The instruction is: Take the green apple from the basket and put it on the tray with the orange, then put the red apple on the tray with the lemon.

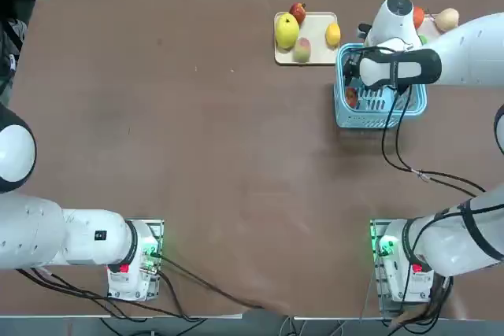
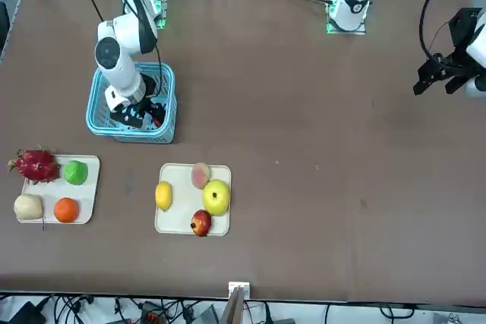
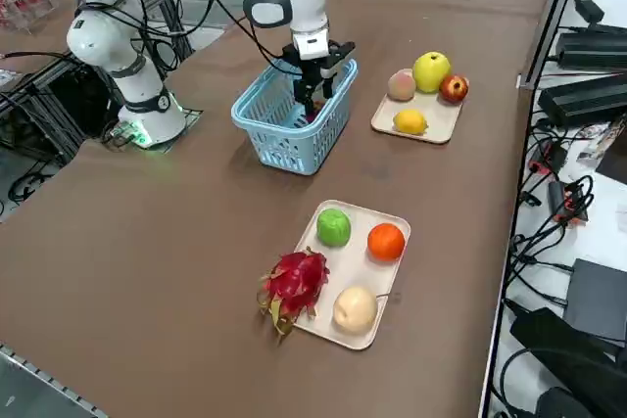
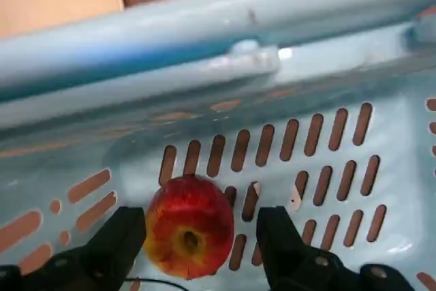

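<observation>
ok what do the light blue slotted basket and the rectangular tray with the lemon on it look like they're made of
The light blue slotted basket looks like moulded plastic with a slightly glossy finish: evenly cut slots and bright glints on its wall. The cream rectangular tray under the yellow lemon seems smooth and fairly matt, probably plastic, going by its even colour and rounded corners, though coated metal is possible.

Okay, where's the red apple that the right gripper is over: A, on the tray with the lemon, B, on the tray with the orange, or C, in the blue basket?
C: the red apple lies in the blue basket, between the right gripper's open fingers.
</observation>
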`<state>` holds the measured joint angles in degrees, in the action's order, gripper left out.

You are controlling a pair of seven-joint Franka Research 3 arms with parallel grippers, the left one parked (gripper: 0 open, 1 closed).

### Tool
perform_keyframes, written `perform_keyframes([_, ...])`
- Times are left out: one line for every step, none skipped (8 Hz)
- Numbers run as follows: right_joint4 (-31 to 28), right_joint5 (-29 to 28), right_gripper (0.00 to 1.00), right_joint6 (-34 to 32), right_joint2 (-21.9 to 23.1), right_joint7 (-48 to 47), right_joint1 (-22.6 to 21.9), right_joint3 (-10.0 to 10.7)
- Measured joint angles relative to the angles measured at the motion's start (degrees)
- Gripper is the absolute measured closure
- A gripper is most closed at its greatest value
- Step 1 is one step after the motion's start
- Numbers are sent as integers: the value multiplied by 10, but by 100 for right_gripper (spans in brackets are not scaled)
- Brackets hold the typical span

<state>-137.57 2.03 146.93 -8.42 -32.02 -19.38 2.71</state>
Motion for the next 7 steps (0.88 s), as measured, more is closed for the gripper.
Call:
perform_keyframes([0, -1, 0, 2, -4, 0, 0, 0])
perform_keyframes([0, -11, 0, 2, -5, -1, 0, 0])
perform_keyframes([0, -22, 0, 3, -6, -1, -1, 0])
perform_keyframes([0, -27, 0, 3, -8, -1, -2, -1])
perform_keyframes([0, -30, 0, 3, -9, -1, -2, -3])
perform_keyframes([0, -36, 0, 4, -11, -1, -3, -4])
perform_keyframes([0, -43, 0, 6, -14, -1, -2, -4])
